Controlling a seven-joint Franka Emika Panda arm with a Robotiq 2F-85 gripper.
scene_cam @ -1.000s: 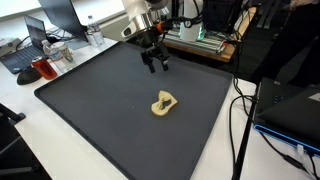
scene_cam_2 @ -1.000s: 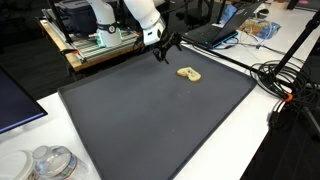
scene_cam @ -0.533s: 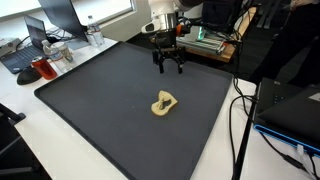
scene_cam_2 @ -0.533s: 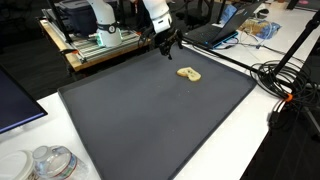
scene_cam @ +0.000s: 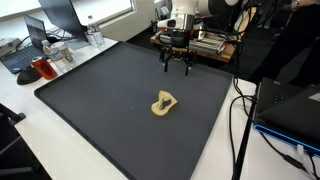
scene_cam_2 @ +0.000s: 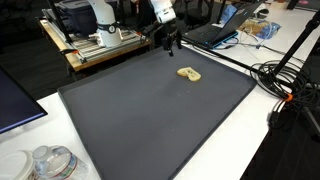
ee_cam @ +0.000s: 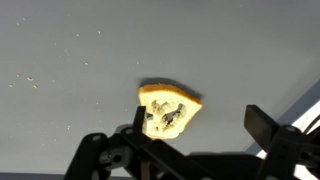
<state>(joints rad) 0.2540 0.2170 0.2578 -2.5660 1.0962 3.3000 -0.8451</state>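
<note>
Hovering over one edge of the mat (scene_cam: 95,105), our gripper (scene_cam: 176,69) has its jaws spread wide and holds nothing. We see the bread (scene_cam: 165,103) lying flat on the mat, inward from that edge, apart from the gripper.

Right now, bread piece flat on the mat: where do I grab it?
From straight above, probably. The bread piece lies flat and low on the mat, so pinch across its outer edges near the wide end, not the holed middle. The gripper hangs open, apart from it.
</note>
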